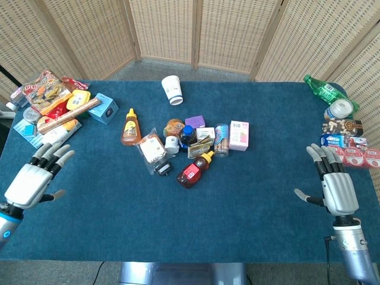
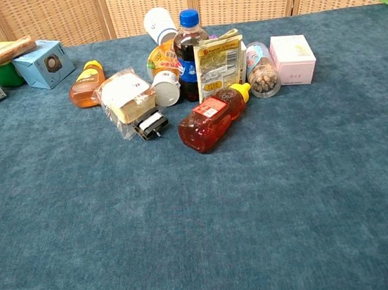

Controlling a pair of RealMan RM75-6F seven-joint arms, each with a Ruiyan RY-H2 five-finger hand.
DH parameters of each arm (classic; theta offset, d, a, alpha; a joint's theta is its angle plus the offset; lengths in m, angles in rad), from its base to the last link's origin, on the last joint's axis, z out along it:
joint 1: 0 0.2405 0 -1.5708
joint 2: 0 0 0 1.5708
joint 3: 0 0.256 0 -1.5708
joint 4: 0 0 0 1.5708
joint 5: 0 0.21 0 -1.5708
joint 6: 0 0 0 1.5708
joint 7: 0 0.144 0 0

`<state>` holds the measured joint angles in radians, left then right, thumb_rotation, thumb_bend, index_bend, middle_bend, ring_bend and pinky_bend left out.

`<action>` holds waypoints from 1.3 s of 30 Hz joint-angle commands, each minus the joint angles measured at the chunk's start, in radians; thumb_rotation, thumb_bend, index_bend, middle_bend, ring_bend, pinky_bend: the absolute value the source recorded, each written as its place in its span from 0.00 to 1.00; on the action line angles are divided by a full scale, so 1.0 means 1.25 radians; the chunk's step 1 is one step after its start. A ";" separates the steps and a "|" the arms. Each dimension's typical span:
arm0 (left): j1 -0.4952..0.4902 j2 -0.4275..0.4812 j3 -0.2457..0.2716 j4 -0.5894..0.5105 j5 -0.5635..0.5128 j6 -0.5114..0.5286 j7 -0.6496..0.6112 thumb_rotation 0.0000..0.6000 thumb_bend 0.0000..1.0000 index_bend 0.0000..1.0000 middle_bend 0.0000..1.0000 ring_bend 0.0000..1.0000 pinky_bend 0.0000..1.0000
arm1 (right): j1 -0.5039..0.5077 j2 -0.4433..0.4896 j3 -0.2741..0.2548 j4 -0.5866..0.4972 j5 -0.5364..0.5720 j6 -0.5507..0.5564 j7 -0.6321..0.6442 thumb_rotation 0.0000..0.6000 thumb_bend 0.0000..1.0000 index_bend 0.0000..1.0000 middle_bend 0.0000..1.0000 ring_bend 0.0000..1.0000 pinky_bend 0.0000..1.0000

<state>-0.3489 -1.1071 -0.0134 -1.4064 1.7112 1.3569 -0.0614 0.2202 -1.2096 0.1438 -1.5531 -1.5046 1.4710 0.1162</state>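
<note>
My left hand point(image 1: 34, 178) hovers over the blue table point(image 1: 107, 196) near its left front, fingers spread, holding nothing. My right hand point(image 1: 334, 184) hangs over the right front of the table, also spread and empty. Neither hand shows in the chest view. A cluster lies mid-table: a red bottle with a yellow cap point(image 1: 193, 171) point(image 2: 212, 118), a cola bottle with a blue cap point(image 1: 187, 135) point(image 2: 190, 53), a wrapped sandwich point(image 1: 152, 148) point(image 2: 127, 100), a pink box point(image 1: 239, 135) point(image 2: 293, 58), an amber honey bottle point(image 1: 129, 126) point(image 2: 86, 84) and a small black item point(image 1: 163, 168) point(image 2: 152, 127).
A white paper cup point(image 1: 172, 89) lies at the back centre. A snack heap with a light blue box point(image 1: 103, 108) point(image 2: 44, 63) fills the back left. A green bottle point(image 1: 320, 88) and packaged goods point(image 1: 347, 141) line the right edge. Wicker screens point(image 1: 196, 29) stand behind.
</note>
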 commanded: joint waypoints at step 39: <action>-0.466 -0.300 -0.090 0.177 -0.149 -0.524 0.128 1.00 0.17 0.01 0.00 0.00 0.00 | -0.007 0.008 0.012 0.011 0.023 -0.003 0.051 1.00 0.00 0.00 0.00 0.00 0.00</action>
<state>-0.9289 -1.4776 -0.1281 -1.1895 1.5323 0.7078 0.0944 0.2118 -1.1998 0.1587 -1.5394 -1.4762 1.4673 0.1800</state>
